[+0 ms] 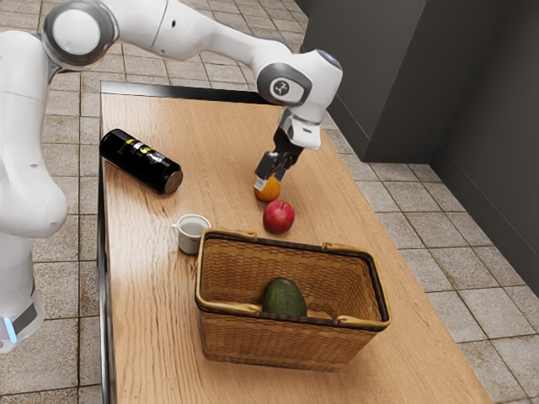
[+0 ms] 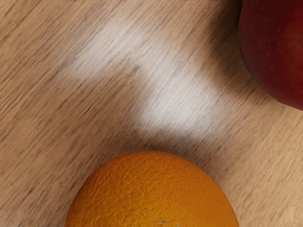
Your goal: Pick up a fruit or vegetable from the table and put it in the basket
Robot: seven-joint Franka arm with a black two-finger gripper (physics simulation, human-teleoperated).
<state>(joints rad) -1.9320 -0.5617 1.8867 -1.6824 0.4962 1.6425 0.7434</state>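
Orange and rounded, the fruit (image 1: 268, 192) sits low at the desk (image 1: 152, 295), right under the end effector (image 1: 269, 179); whether the end effector is spread, pressed together or pinching the orange fruit cannot be told from the pictures; the white arm (image 1: 198, 34) reaches down to it from the exterior view's upper left. The wrist view shows the fruit's pitted skin close beneath the hand; a red apple (image 1: 279, 216) stands near it, with a strip of wood grain between the two.

In the exterior view the apple lies between the orange fruit and a woven basket (image 1: 269, 347); inside the basket is a dark green avocado (image 1: 285, 299), and the basket's handles are folded down along its rim. A pale cup (image 1: 190, 237) stands upright just beside the basket, its handle toward the exterior view's left; a black bottle (image 1: 141, 160) with yellow and white markings lies on its side, well apart from the basket; beyond the desk are a tiled floor (image 1: 399, 198) and dark grey walls (image 1: 497, 126).
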